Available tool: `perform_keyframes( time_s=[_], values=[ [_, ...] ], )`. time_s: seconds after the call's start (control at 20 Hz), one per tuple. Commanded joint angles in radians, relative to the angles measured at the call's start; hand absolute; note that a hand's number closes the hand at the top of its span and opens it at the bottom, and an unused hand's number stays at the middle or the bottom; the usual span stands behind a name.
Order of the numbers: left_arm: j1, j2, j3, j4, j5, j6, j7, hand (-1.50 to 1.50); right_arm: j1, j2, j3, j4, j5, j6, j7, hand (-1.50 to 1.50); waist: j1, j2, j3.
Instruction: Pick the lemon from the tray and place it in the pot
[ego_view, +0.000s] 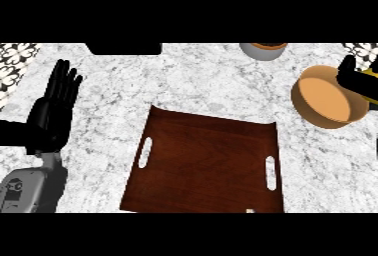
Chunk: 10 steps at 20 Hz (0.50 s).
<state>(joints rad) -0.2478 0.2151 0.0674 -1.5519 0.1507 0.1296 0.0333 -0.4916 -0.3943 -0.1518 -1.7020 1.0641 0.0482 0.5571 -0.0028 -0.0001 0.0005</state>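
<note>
A dark brown wooden tray (207, 165) with two slot handles lies at the counter's middle; nothing lies on it. The tan pot (325, 100), with nothing inside, stands at the right. My right hand (358, 82) shows at the right edge, over the pot's far right rim. It is curled round the yellow lemon (367, 74), of which only slivers show past the fingers. My left hand (55, 105) rests open at the left, fingers up, well apart from the tray.
A grey cup-like vessel (263, 50) stands at the back, right of centre. A black object (124, 48) sits at the back left. Patterned tiles (15, 65) border the marble counter at both upper corners.
</note>
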Motion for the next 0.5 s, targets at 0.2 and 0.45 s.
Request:
perform_keyframes(
  time_s=[0.2, 0.45],
  values=[
    [-0.066, 0.022, 0.035, 0.042, 0.013, -0.025, 0.025, 0.00, 0.020, -0.143, -0.203, 0.293, -0.180, -0.101, -0.321, 1.50, 0.004, 0.003, 0.000],
    [0.015, -0.045, -0.018, -0.012, -0.046, 0.014, -0.014, 0.00, -0.013, -0.117, -0.187, 0.481, -0.139, -0.249, -0.412, 1.50, 0.010, 0.002, 0.000]
  ],
)
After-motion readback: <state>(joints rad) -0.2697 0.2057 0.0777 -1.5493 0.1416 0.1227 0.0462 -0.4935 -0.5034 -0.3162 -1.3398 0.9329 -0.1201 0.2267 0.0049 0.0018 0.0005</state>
